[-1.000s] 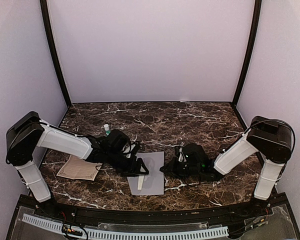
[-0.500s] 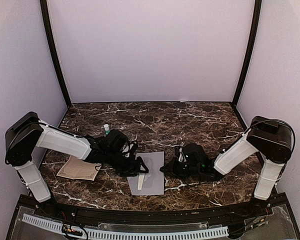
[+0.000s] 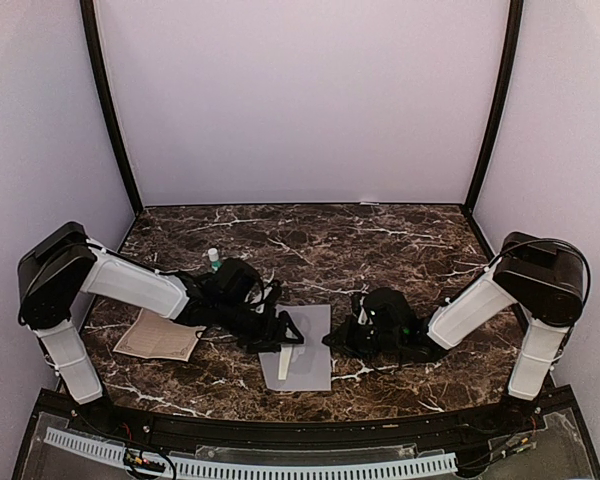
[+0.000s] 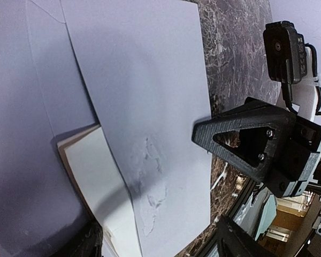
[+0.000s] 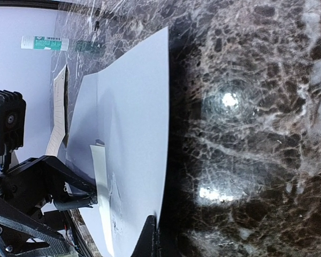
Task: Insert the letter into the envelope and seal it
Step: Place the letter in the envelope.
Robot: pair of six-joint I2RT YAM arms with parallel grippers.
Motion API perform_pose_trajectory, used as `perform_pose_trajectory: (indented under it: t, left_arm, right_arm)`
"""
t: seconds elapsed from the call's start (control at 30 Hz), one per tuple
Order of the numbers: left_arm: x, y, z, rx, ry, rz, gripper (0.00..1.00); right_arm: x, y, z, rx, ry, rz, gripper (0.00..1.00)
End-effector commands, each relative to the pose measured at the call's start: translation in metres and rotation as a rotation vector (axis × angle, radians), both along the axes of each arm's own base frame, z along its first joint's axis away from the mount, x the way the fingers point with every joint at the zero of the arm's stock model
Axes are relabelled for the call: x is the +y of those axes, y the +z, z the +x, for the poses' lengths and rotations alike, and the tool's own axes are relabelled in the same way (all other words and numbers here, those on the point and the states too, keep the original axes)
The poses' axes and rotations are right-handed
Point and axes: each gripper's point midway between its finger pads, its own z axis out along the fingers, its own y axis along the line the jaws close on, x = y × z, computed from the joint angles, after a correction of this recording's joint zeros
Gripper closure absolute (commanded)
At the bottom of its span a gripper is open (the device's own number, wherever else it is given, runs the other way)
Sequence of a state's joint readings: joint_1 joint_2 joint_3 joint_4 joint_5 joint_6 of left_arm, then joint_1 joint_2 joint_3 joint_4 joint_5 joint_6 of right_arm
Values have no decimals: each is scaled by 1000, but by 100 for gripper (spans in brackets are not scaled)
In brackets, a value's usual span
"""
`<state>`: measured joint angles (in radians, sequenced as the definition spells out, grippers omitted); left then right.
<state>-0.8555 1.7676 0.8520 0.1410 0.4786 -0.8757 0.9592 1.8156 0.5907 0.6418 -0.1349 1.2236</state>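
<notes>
The pale lavender envelope [image 3: 305, 355] lies flat between the arms; it also fills the left wrist view [image 4: 144, 96]. A folded cream letter [image 3: 283, 363] lies with one end tucked under the envelope's upper sheet [image 4: 93, 182]. My left gripper [image 3: 286, 336] hovers over the envelope's left part; its jaws stand wide apart [image 4: 160, 243], one finger beside the letter's outer end. My right gripper [image 3: 338, 338] is at the envelope's right edge, its fingers pressed together on that edge [image 5: 151, 235], which is lifted slightly off the marble.
A tan bordered sheet [image 3: 160, 336] lies at the left under the left arm. A glue stick with a white cap and a green label [image 3: 214, 258] stands behind the left gripper and shows in the right wrist view [image 5: 45, 43]. The table is dark marble [image 3: 380, 240], walled on three sides.
My left gripper and the letter have shifted slightly to the right, toward the envelope's middle. The right gripper stays at the envelope's edge.
</notes>
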Motion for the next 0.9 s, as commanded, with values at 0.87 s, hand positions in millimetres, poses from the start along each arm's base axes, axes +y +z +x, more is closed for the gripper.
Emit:
perform_pose_trajectory:
  t: [0.87]
  left_arm:
    - [-10,-10,-9,11,-31,49,28]
  right_arm:
    - [10,18,0,-44,12,40,100]
